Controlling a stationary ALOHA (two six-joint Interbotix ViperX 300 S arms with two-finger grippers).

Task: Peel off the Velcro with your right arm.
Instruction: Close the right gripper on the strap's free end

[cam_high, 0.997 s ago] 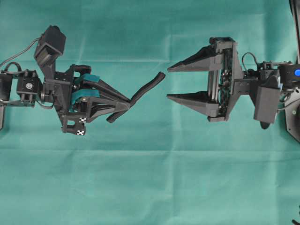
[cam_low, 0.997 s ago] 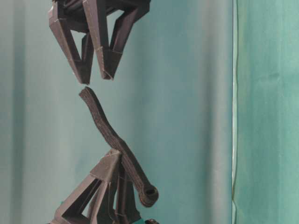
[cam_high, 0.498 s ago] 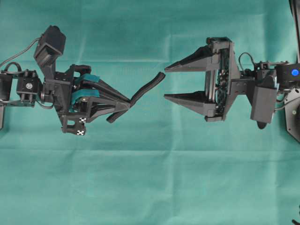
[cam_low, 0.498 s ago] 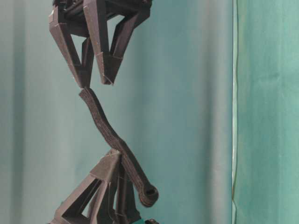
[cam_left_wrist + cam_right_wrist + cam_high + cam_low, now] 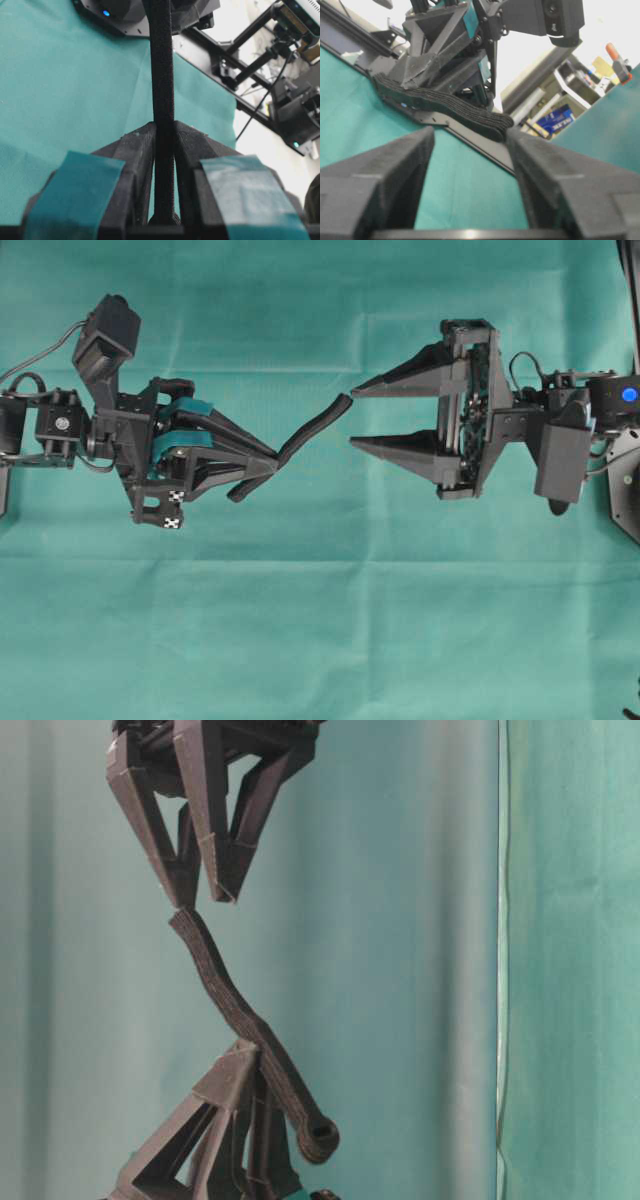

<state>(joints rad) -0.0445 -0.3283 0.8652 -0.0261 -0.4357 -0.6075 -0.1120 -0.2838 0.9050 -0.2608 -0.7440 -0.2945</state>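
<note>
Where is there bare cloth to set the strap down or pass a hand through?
Bare cloth runs along the whole near side below both grippers, and a narrower band above them. It is crowded in the middle row: left gripper, Velcro and right gripper almost meet.

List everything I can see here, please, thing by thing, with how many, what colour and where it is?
Velcro: one, black, held in the air between the two arms, clamped near its knobbed end, free end at the right arm's jaw tips.
Cloth: one, teal-green, covering the table under both arms.
Left gripper: one, black with teal patches and checker tags, left of the overhead view, shut on the Velcro.
Right gripper: one, all black with long pointed jaws, right of the overhead view, jaws apart with the Velcro's free end beside the tip of one jaw, not clamped.
Wrist camera: one, black, on the left arm.
Box module: one, black, on the right arm.
</note>
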